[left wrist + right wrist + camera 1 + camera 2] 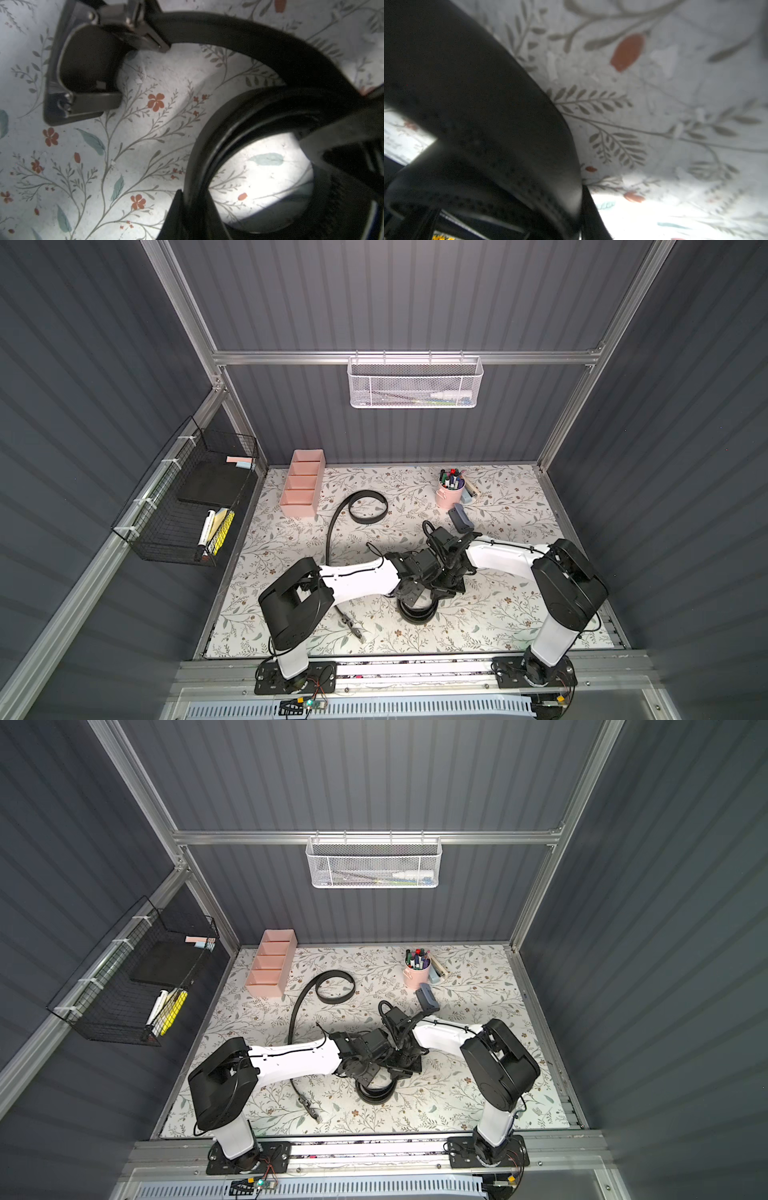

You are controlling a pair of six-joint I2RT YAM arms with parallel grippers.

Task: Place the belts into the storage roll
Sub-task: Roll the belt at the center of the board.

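Belts (365, 520) outside storage roll (297, 508)

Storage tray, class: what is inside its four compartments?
Only bare pink floors show in the storage tray; the loose belt and the coiled belt lie outside on the table. Dividers hide a strip of each floor.

No readable text anywhere.
Print on the markers (451, 479) and the basket pens (206, 531) is too small to read.
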